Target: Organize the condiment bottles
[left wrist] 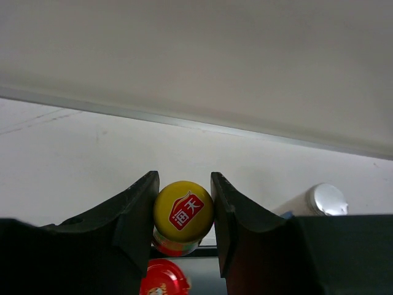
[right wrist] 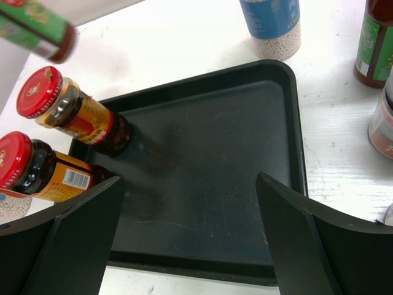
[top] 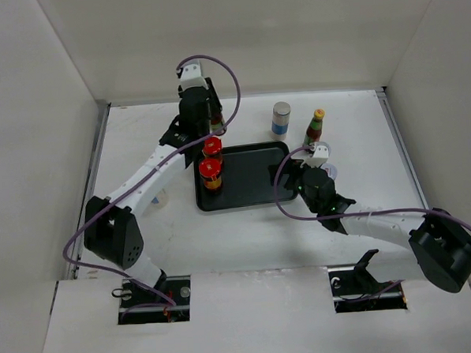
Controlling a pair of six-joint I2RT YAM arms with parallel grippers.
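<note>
My left gripper [left wrist: 183,208] is shut on the yellow cap [left wrist: 184,216] of a slim dark bottle [top: 215,119] by the far left corner of the black tray [top: 256,193]. Two red-lidded jars [top: 212,147] [top: 210,172] stand along the tray's left side. My right gripper [right wrist: 190,227] hangs open over the tray's bare floor [right wrist: 209,160], holding nothing. A white grey-topped cylinder [top: 281,119] and a second yellow-capped bottle [top: 315,127] stand behind the tray on the table.
A jar [right wrist: 382,123] shows at the right edge of the right wrist view, beside the tray. A pale container [top: 159,199] sits under the left arm. White walls close the table at the back and both sides.
</note>
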